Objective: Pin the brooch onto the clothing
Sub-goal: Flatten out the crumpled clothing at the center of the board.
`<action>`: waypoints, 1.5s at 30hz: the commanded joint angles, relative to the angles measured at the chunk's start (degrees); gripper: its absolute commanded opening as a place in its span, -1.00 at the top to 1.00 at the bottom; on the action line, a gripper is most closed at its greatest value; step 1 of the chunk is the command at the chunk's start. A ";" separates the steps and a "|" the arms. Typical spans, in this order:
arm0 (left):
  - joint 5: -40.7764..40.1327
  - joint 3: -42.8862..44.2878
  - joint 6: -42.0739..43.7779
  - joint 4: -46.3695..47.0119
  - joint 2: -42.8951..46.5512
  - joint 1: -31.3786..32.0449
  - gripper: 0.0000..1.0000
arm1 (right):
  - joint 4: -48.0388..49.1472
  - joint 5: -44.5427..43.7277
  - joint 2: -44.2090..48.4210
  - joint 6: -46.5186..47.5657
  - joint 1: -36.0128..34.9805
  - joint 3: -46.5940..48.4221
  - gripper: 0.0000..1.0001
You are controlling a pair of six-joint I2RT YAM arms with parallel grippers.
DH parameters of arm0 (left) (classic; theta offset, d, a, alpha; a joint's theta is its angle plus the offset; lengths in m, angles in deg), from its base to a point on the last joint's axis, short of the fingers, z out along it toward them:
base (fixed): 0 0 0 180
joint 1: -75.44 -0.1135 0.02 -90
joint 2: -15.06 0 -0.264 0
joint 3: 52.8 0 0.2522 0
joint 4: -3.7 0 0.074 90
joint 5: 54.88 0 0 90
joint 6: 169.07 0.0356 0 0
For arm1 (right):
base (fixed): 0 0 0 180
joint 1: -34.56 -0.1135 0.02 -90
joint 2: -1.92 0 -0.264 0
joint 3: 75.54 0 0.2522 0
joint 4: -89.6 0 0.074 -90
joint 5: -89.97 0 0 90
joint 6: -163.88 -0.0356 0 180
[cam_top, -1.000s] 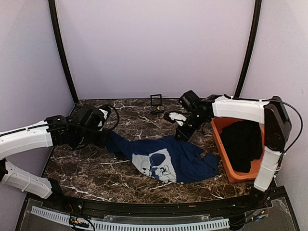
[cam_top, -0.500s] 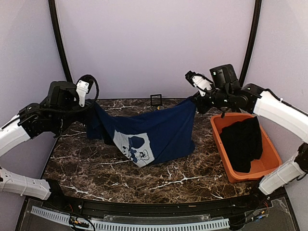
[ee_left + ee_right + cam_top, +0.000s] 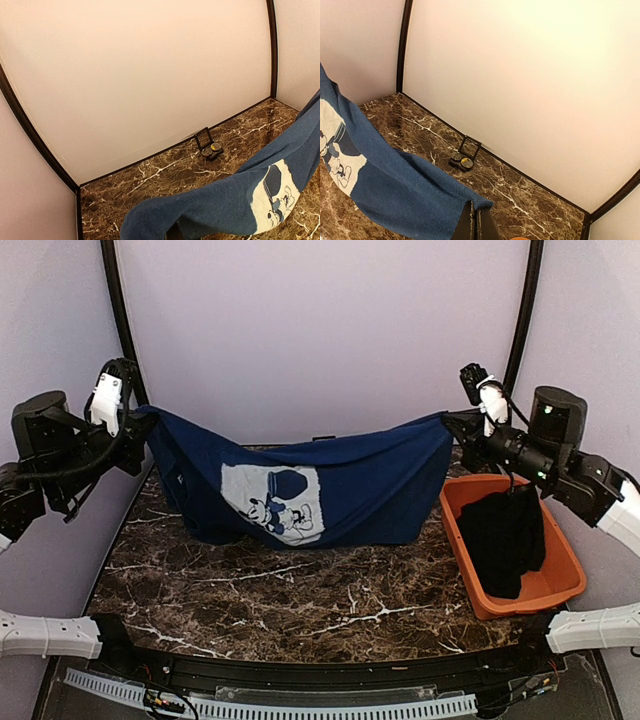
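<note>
In the top view the navy T-shirt (image 3: pixel 350 490) is seen stretched in the air over the table (image 3: pixel 300 610), with one end clenched in the left hand (image 3: pixel 140 415) and the other in the right hand (image 3: pixel 452 423). An orange bin (image 3: pixel 570 585) holding a black garment (image 3: pixel 505 535) is parked at the right. The brooch (image 3: pixel 466 162) gets hidden behind the hanging cloth there and is only caught by the wrist views, sat in an open black case (image 3: pixel 460 159) by the back wall, apart from the shirt.

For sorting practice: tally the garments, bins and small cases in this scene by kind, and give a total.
Garments: 2 (navy T-shirt, black garment)
Bins: 1 (orange bin)
Cases: 1 (small black case)
Total: 4
</note>
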 commanded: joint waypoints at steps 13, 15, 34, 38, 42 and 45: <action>2.84 -6.77 -0.89 -2.03 9.11 -0.34 0.99 | 8.99 -1.60 11.33 -4.18 0.23 -9.96 1.00; -2.09 -8.39 -2.99 -2.86 7.50 -0.35 0.99 | 7.35 -6.32 7.59 -4.63 0.20 -9.52 1.00; -7.59 -5.53 -24.05 -7.66 -35.73 -13.05 0.99 | 12.35 -16.33 -31.88 -9.92 0.74 -6.48 1.00; -7.24 -4.44 -24.71 -5.75 -39.34 -14.12 0.99 | 13.31 -16.92 -37.27 -9.89 0.90 -4.91 1.00; -6.77 -3.93 -25.16 -5.33 -43.05 -15.34 0.99 | 13.07 -17.83 -42.39 -8.45 1.08 -1.78 1.00; -7.04 -2.98 -24.82 -5.62 -45.50 -16.73 0.99 | 13.16 -17.99 -44.13 -8.63 1.54 -0.42 1.00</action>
